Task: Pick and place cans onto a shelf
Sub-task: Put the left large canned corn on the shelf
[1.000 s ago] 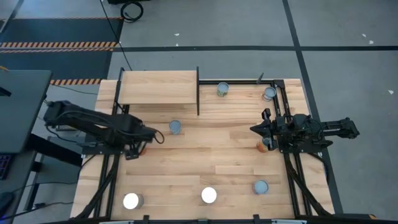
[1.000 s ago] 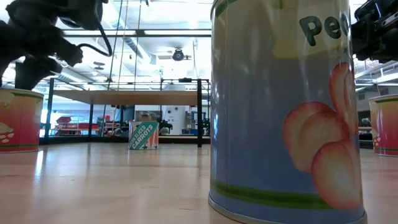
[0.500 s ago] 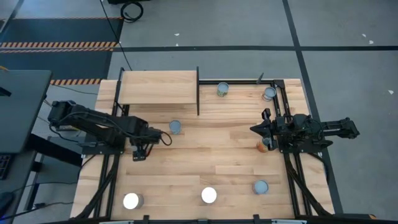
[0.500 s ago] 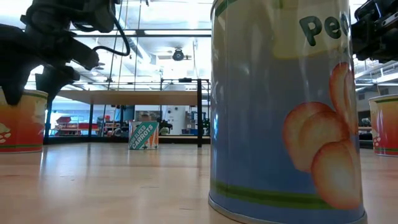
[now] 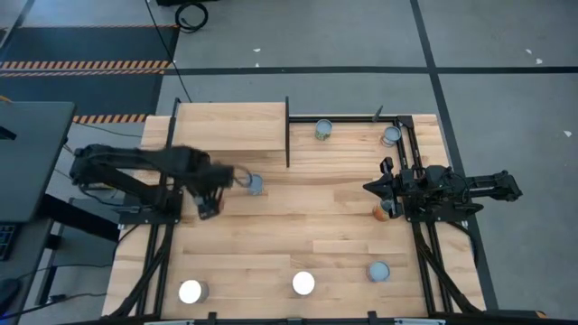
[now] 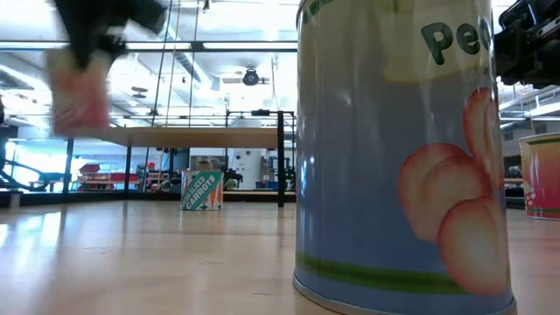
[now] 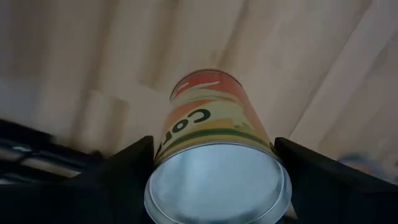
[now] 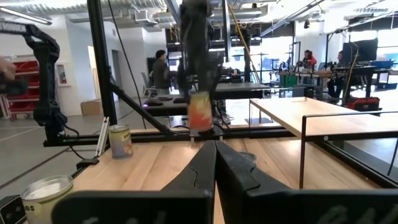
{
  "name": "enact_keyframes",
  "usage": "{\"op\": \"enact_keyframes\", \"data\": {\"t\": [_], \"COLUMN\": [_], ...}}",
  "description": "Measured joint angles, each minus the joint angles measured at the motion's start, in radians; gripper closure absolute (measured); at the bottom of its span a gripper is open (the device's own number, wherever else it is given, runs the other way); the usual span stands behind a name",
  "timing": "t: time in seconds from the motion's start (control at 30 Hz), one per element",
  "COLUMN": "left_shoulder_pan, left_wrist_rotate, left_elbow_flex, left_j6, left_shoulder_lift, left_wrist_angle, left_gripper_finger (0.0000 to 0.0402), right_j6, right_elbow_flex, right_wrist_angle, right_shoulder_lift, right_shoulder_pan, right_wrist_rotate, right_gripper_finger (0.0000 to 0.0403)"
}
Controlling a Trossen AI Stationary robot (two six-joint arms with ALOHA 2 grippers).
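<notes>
My left gripper [image 5: 212, 191] is shut on an orange-red can [image 7: 211, 118], lifted above the table's left half, near the front of the shelf [image 5: 230, 126], a light-wood board on a black frame at the far left. The can also shows in the low view [image 6: 79, 96] and the right wrist view [image 8: 200, 112]. My right gripper [image 5: 372, 188] is shut and empty at the table's right, beside an orange can [image 5: 381, 212] standing on the tabletop. A blue-topped can [image 5: 256, 184] stands just right of my left gripper. My left gripper pinches the orange-red can between its two fingers [image 7: 124, 165], on opposite sides of its wall just below the silver top's rim [image 7: 261, 149]. The fingers come from above, pointing down. The can hangs below them, top up, clear of the table.
Two cans [image 5: 324, 131] [image 5: 390, 135] stand at the far edge right of the shelf. Three cans [image 5: 191, 291] [image 5: 302, 283] [image 5: 377, 271] stand along the near edge; one, a blue peach tin [image 6: 402, 157], fills the low view. People stand in the room beyond [image 8: 160, 68].
My left gripper has gone up and toward the table's far edge and the shelf. It has lifted the orange-red can off the tabletop at the left, where the can stood a second ago. The move is fast and blurred.
</notes>
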Motion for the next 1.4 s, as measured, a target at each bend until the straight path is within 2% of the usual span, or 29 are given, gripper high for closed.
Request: {"op": "enact_keyframes", "data": {"t": [0.1,0.3,0.43,0.57,0.63,0.83,1.1,1.27,1.4], "left_shoulder_pan": [0.092,0.390,0.614,0.815,0.883,1.004,1.019,1.025,1.052], "left_wrist_rotate": [-0.066,-0.091,-0.097,-0.103,-0.101,-0.086,-0.072,-0.133,-0.144], "left_elbow_flex": [0.147,0.306,0.346,0.352,0.352,0.317,0.280,0.280,0.281], "left_j6": [0.029,0.203,0.346,0.418,0.433,0.496,0.585,0.641,0.633], "left_shoulder_lift": [0.001,0.005,0.018,0.031,0.032,0.041,0.053,0.067,0.095], "left_wrist_angle": [-0.113,-0.111,-0.109,-0.105,-0.108,-0.107,-0.106,-0.098,-0.067], "left_gripper_finger": [0.0092,0.0092,0.0092,0.0092,0.0092,0.0092,0.0092,0.0075,0.0091], "right_j6": [0.000,0.000,0.000,0.000,0.000,0.000,-0.091,-0.102,-0.102], "right_elbow_flex": [0.000,0.000,0.000,0.000,0.000,0.000,0.000,0.000,0.000], "right_wrist_angle": [0.000,0.000,0.000,0.000,0.000,0.000,0.030,0.038,0.038], "right_shoulder_lift": [0.000,0.000,0.000,0.000,0.000,0.000,0.000,0.000,0.000], "right_shoulder_pan": [0.000,0.000,0.000,0.000,0.000,0.000,0.000,0.000,0.000], "right_wrist_rotate": [0.000,0.000,0.000,0.000,0.000,0.000,0.036,0.043,0.043], "right_gripper_finger": [0.0386,0.0386,0.0386,0.0386,0.0386,0.0386,0.0386,0.0386,0.0386]}}
